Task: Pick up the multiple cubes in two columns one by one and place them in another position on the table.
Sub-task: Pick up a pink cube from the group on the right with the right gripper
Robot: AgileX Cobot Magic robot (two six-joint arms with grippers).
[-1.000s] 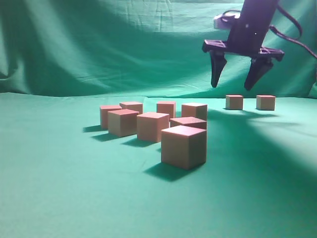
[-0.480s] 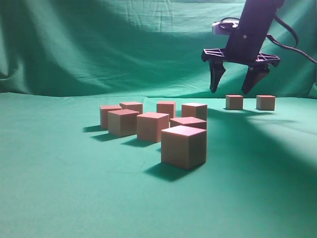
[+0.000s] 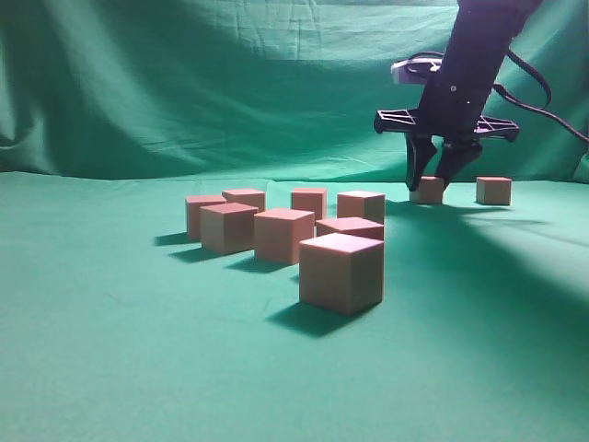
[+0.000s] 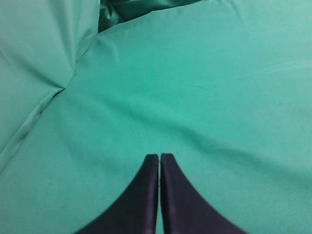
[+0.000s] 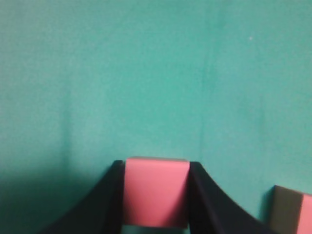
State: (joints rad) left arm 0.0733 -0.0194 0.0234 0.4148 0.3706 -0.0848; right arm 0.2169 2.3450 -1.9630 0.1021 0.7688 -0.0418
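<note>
One arm reaches down, right gripper clamping a cube.

Right pincer down around far cube, another cube beside, green table

My exterior feed is dim and soft, with a bright patch on the table at right. The cubes throw shadows leftward toward me. My right wrist picture is blurry and dark along the bottom left; the left wrist picture is evenly lit and sharper.
</note>
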